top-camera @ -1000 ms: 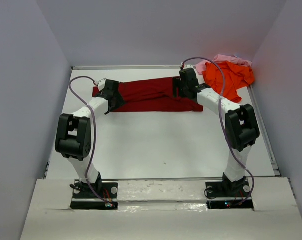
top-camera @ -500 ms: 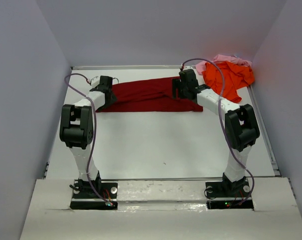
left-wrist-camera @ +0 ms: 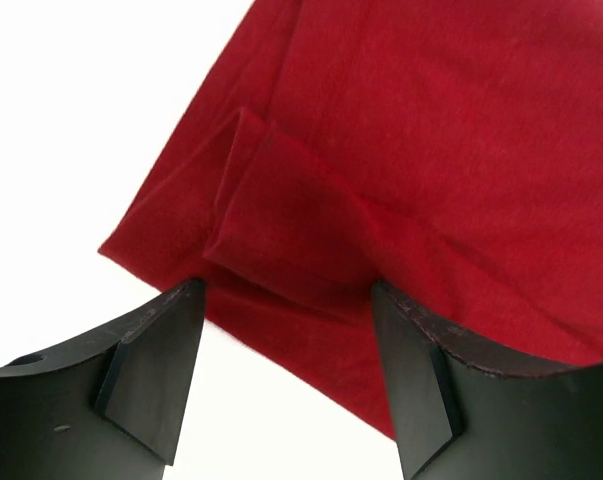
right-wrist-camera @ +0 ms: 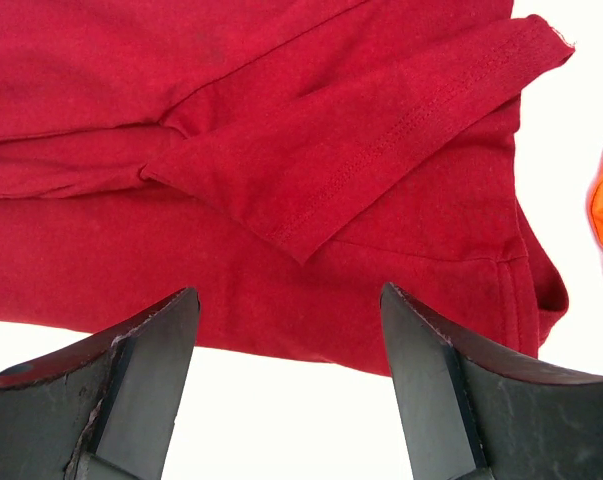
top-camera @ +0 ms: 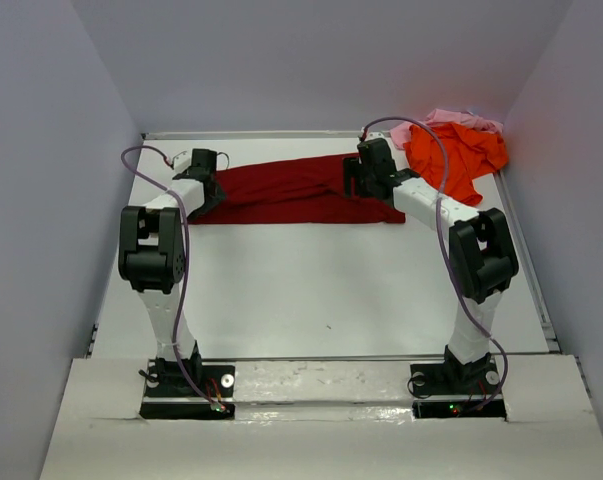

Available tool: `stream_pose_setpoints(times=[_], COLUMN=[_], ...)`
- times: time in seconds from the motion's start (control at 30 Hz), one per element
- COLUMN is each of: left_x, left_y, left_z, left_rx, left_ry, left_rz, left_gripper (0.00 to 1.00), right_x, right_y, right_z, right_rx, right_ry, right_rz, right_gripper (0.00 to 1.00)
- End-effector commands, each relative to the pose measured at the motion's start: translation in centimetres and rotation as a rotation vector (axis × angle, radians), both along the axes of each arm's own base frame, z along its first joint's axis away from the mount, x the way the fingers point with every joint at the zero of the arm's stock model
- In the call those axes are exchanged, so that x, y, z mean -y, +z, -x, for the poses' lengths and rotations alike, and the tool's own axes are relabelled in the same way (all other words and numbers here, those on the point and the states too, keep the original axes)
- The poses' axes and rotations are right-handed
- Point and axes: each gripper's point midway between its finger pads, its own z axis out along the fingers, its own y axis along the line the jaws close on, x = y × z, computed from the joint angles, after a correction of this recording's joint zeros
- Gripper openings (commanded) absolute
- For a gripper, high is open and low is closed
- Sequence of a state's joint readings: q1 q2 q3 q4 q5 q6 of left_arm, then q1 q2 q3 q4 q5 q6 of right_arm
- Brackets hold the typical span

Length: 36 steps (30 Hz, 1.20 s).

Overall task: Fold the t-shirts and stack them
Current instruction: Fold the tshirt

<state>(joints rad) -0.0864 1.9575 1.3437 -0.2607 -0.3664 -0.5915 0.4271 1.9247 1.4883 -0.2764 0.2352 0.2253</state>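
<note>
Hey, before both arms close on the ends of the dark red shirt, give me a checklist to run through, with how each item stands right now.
1. Open and empty, left gripper and right gripper: ok.
2. Left end of the maroon shirt under the left gripper: ok, its edge runs between the jaws.
3. Right end under the right gripper: ok.
4. Cloth lying smooth: not ok, a sleeve lies folded across the body at the right end.
5. Orange shirt apart from the maroon shirt: ok, bare table shows between them.
6. Fingertip height above the cloth: cannot tell.
</note>
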Motion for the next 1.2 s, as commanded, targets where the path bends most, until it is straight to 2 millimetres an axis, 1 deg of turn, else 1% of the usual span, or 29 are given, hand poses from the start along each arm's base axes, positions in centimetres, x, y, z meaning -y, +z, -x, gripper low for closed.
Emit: stream_pose_setpoints(times=[0.0, 0.03, 0.1, 0.13, 0.17, 0.2, 0.37, 0.7, 0.73, 0.8, 0.9, 1.07, 1.1, 1.17], left_x=[-0.7, -0.8, -0.8, -0.9, -1.1, -1.1, -1.0, -1.4, -1.3, -1.6, -1.5, -1.7, -1.8, -2.0], left_y=[2.3, 2.8, 2.6, 3.0, 2.8, 3.0, 2.6, 2.4, 2.7, 2.7, 3.6, 4.3, 3.9, 4.3], left_z=[-2.0, -2.3, -2.5, -2.9, -2.9, -3.1, -4.0, -4.7, -5.0, -5.3, -6.3, -7.5, -7.6, -8.1], left_rx=[0.056, 0.063, 0.056, 0.063, 0.05, 0.055, 0.051, 0.052, 0.06, 0.057, 0.073, 0.083, 0.073, 0.084], left_ry=[0.019, 0.02, 0.015, 0.014, 0.013, 0.012, 0.004, 0.008, 0.006, 0.01, 0.008, 0.003, 0.001, 0.002], left_rz=[-0.032, -0.033, -0.041, -0.045, -0.06, -0.062, -0.071, -0.091, -0.091, -0.1, -0.108, -0.122, -0.129, -0.135], left_gripper=[0.77, 0.77, 0.77, 0.77, 0.77, 0.77, 0.77, 0.77, 0.77, 0.77, 0.77, 0.77, 0.77, 0.77], right_x=[-0.5, -0.5, -0.5, -0.5, -0.4, -0.5, -0.4, -0.6, -0.6, -0.6, -0.7, -0.6, -0.7, -0.6], right_y=[2.4, 2.3, 2.1, 2.1, 1.9, 1.9, 1.7, 0.8, 0.7, 0.6, 0.6, 0.5, 0.5, 0.3], right_z=[-0.3, -0.4, -0.4, -0.4, -0.4, -0.5, -0.6, -0.5, -0.5, -0.4, -0.3, -0.2, -0.1, 0.0], right_rx=[0.063, 0.062, 0.06, 0.06, 0.056, 0.058, 0.056, 0.037, 0.033, 0.032, 0.032, 0.028, 0.028, 0.026], right_ry=[0.005, 0.005, 0.005, 0.004, 0.002, 0.002, 0.001, 0.007, 0.009, 0.009, 0.016, 0.015, 0.016, 0.019], right_rz=[-0.036, -0.036, -0.033, -0.032, -0.029, -0.029, -0.023, -0.022, -0.022, -0.022, -0.026, -0.028, -0.029, -0.027], right_gripper=[0.78, 0.78, 0.78, 0.78, 0.78, 0.78, 0.78, 0.78, 0.78, 0.78, 0.78, 0.78, 0.78, 0.78])
